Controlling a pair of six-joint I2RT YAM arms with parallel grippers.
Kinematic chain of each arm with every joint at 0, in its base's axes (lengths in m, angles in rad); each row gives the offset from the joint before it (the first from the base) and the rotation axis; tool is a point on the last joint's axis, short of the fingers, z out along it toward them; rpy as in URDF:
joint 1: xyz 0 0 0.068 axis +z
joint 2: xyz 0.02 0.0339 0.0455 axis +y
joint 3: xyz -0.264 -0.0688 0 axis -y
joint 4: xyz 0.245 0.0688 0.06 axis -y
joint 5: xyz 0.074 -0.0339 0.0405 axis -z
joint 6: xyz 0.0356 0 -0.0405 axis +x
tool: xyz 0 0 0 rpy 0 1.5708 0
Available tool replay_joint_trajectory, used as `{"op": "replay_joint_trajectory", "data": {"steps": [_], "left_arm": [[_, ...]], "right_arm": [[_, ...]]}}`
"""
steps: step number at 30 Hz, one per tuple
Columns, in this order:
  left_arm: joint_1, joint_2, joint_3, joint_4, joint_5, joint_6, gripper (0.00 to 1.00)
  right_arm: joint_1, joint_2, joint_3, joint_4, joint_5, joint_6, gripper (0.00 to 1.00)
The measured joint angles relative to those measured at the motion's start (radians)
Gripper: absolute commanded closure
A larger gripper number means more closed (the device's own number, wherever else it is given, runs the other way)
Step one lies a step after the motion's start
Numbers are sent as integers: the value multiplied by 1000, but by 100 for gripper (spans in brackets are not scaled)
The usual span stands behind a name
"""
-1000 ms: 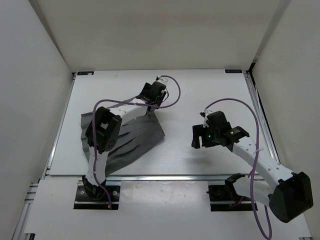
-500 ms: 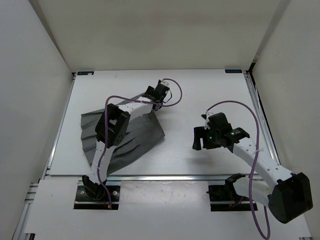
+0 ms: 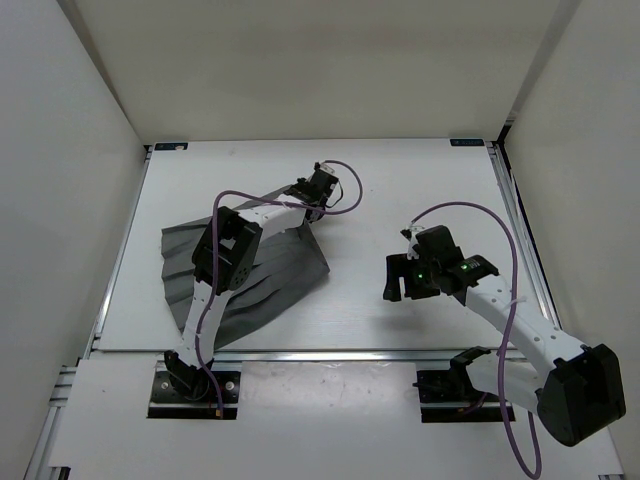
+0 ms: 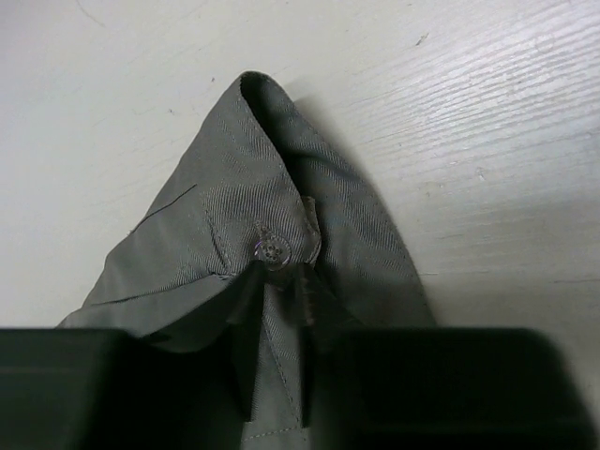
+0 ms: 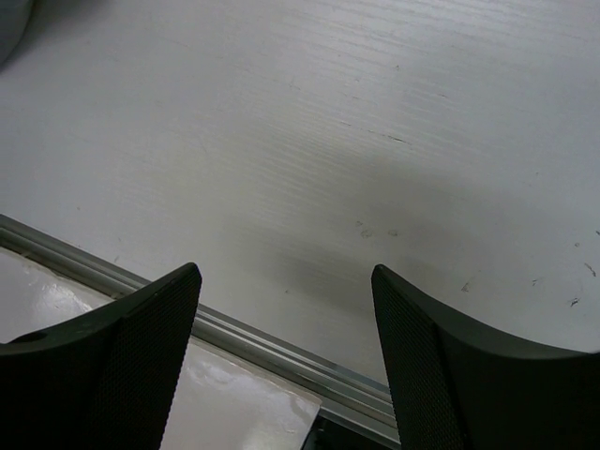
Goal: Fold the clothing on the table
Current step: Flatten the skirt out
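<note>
We find the skirt (image 3: 270,270) spread on the left half of the worktop (image 3: 420,180), partly under the left arm. The left pincer (image 4: 281,323) sits at the skirt's far right corner. Its jaws are narrow and grip a raised fold of cloth between them. A button (image 4: 271,249) lies just beyond the tips. The right pincer (image 5: 284,272) stands wide above the worktop near the front rail (image 5: 253,342), well apart from the skirt.
</note>
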Motion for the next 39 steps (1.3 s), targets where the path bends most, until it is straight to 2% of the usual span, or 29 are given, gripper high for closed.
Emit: {"op": "replay_joint_trajectory", "data": {"steps": [2, 5, 6, 7, 8, 12, 13, 14, 15, 16, 17, 18, 20, 23, 25, 28, 32, 34, 36, 39], "left_arm": [[1, 0, 0, 0, -11, 4, 82], [6, 0, 0, -3, -16, 8, 82], [9, 0, 0, -4, -18, 7, 87], [12, 0, 0, -5, -18, 6, 97], [13, 0, 0, -4, -19, 4, 100], [19, 0, 0, -7, -18, 5, 99], [19, 0, 0, -8, -18, 5, 94], [19, 0, 0, -8, -18, 5, 68], [18, 0, 0, -11, -17, 9, 51], [16, 0, 0, -14, -17, 9, 46], [16, 0, 0, -15, -16, 9, 35], [15, 0, 0, -17, -16, 11, 29], [12, 0, 2, -23, -18, 3, 29], [9, 18, 32, -42, -21, -2, 35], [7, 31, 49, -49, -28, -3, 45], [5, 41, 53, -55, -46, 0, 53], [5, 55, 55, -62, -72, 8, 50], [5, 61, 56, -67, -81, 9, 52], [5, 64, 56, -67, -93, 11, 64], [6, 64, 56, -66, -113, 17, 91]], "right_arm": [[0, 0, 0, 0, -6, 2, 21], [4, 0, 0, 3, -16, 4, 21], [6, 0, 0, 3, -18, 4, 22], [7, 0, 0, 4, -18, 5, 22], [9, 0, 0, 6, -19, 5, 21], [13, 0, 0, 16, -23, 8, 22], [13, 0, 0, 18, -23, 9, 22], [13, 0, 0, 19, -23, 11, 22], [14, 0, 0, 19, -23, 11, 22], [14, 0, 0, 20, -24, 14, 22], [15, 1, 0, 20, -25, 14, 22], [15, 2, 0, 21, -25, 15, 21], [17, 4, 0, 21, -25, 18, 22], [16, 7, 0, 22, -26, 18, 22], [16, 7, -1, 22, -29, 18, 21], [14, 7, -2, 23, -29, 18, 22], [9, 7, -15, 23, -34, 18, 22], [6, 7, -20, 22, -37, 18, 21], [2, 7, -21, 23, -40, 17, 21], [-2, 7, -21, 23, -42, 18, 22]]}}
